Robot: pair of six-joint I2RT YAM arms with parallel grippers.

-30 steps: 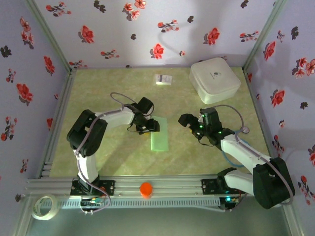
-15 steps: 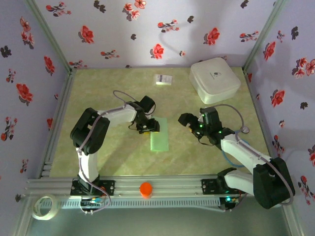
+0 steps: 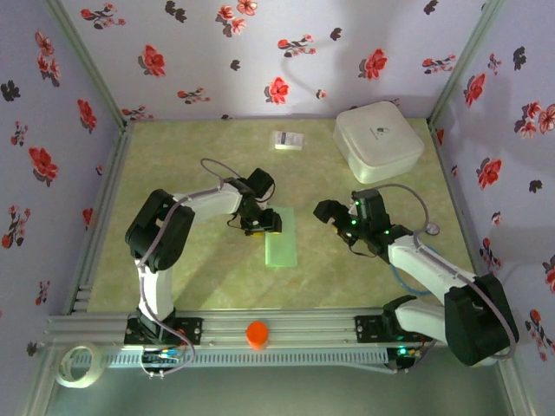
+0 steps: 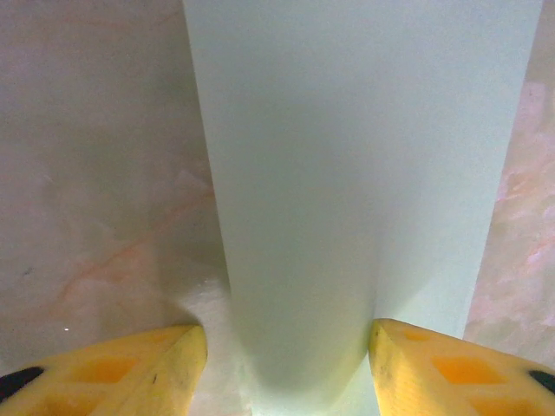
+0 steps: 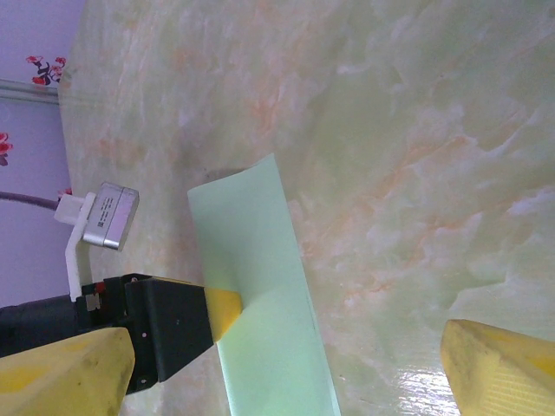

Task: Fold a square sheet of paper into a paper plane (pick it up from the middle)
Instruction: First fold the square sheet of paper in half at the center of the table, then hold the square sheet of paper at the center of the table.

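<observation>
Square sheet of paper (image 3: 281, 240), halved, is being creased by the half-open left gripper (image 3: 264, 226), right gripper (image 3: 333, 215) hovering wide; corner folds probably next.

The left pincer (image 3: 265, 225) points straight down, half-spread, while the right pincer (image 3: 329, 215) hovers nearby, spread wide.

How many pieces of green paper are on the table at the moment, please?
1: the folded sheet of paper lies mid-table, its far end at the left gripper. Any layer beneath it would be hidden.
</observation>
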